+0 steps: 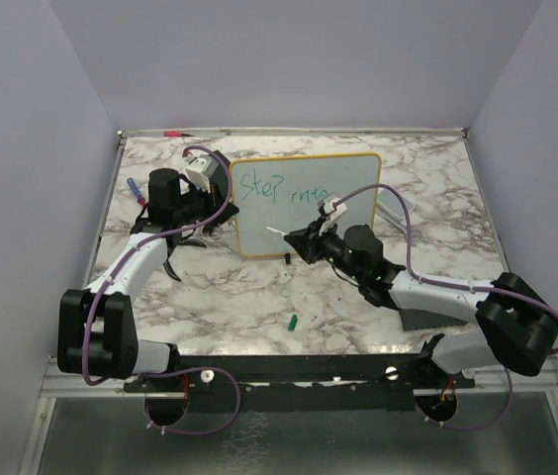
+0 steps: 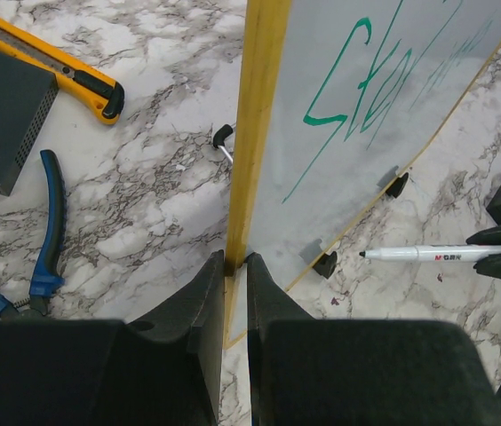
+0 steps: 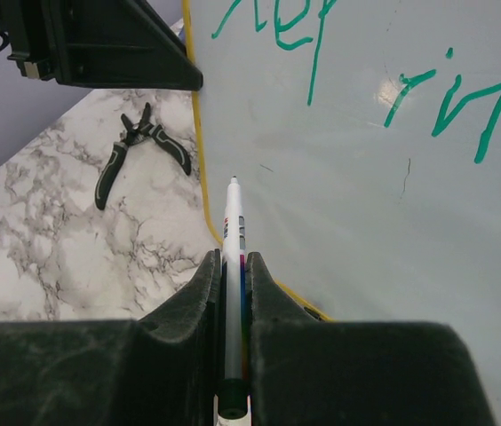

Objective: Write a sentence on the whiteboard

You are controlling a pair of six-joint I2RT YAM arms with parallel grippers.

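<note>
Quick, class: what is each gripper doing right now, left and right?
Left gripper: closed on the whiteboard at its yellow edge.
Right gripper: closed, holding the marker.

Two white-and-black arms with purple cables
Left arm (image 1: 136, 259) and right arm (image 1: 437, 292) pair white links with bulky black joints; a purple cable loops along each; the fingers (image 2: 199, 311) are matte black wedges.

Top camera overhead, far; both wrist cameras close, sharing whiteboard (image 1: 259, 223).
</note>
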